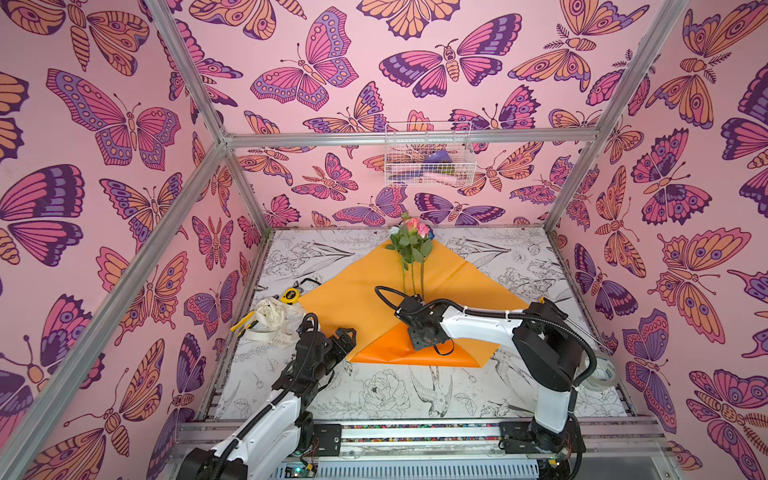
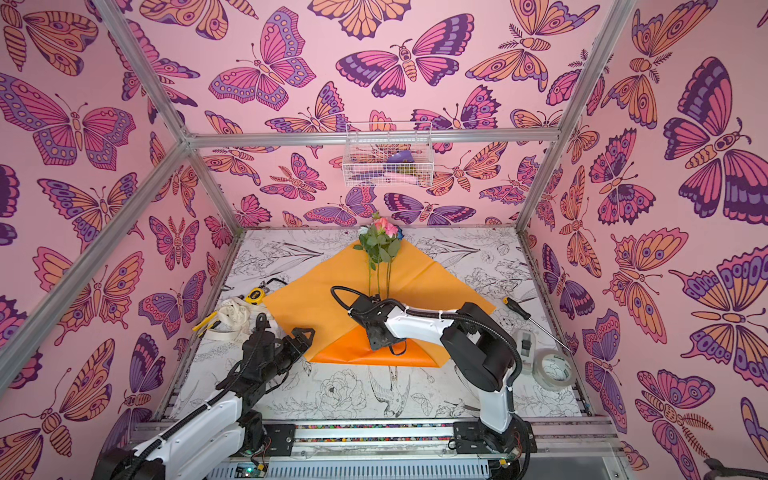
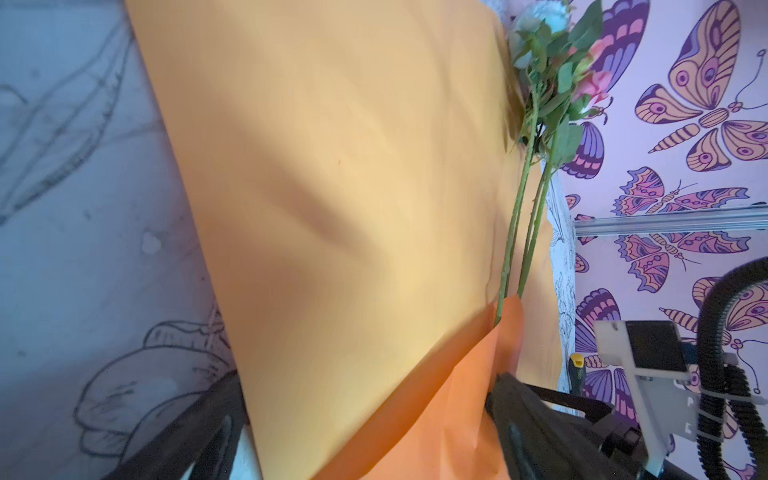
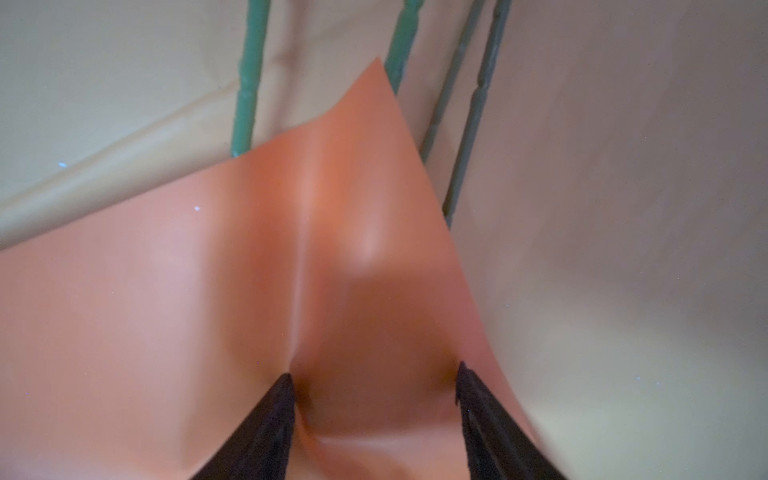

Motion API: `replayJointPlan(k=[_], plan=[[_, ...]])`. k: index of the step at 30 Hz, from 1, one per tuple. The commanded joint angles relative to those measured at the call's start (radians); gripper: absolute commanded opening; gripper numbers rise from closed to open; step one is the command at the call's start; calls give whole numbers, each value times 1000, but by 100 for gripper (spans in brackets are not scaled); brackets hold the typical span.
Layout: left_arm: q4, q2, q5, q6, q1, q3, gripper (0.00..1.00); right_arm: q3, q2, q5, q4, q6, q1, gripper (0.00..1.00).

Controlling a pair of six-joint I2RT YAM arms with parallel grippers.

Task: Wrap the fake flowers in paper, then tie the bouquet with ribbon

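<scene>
At the centre of both top views, the bouquet of fake flowers (image 1: 411,241) (image 2: 380,241) is seen lying on the spread orange wrapping paper (image 1: 353,299) (image 2: 316,299) on the bench (image 1: 374,395) (image 2: 332,395), blooms toward the top of the frame. The left claw (image 1: 347,332) (image 2: 305,332) is placed at the paper's left edge. The right claw (image 1: 415,298) (image 2: 376,298) is placed at the lower ends of the stems (image 1: 413,278) (image 2: 378,278), over a folded-up flap (image 1: 386,349) (image 2: 345,353).

From the left wrist, the left claw (image 3: 368,376) is shown released, its jaws wide, with the paper passing between them, apparently ungripped, though the picture is blurred.

From the right wrist, the right claw (image 4: 374,370) is shown parted, its fingertips (image 4: 282,399) pressed against the flap (image 4: 332,249) covering the stems (image 4: 249,83); nothing is grasped.
</scene>
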Motion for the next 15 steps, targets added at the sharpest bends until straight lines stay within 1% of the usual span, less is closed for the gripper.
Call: replayJointPlan(k=[1, 4, 7, 11, 14, 15], plan=[[101, 1, -67, 47, 8, -16, 89, 24, 23, 8, -30, -2, 3, 63], [138, 30, -82, 89, 15, -10, 84, 26, 22, 2, -29, -2, 3, 63], [108, 72, -81, 159, 19, 32, 82, 29, 16, -11, -22, -11, 4, 62], [128, 134, -78, 191, 24, 57, 75, 45, 11, -34, -22, -27, 4, 61], [166, 162, -57, 200, 24, 61, 64, 60, 2, -41, -35, -32, 5, 59], [172, 165, -49, 204, 24, 64, 59, 61, -4, -42, -36, -33, 4, 59]])
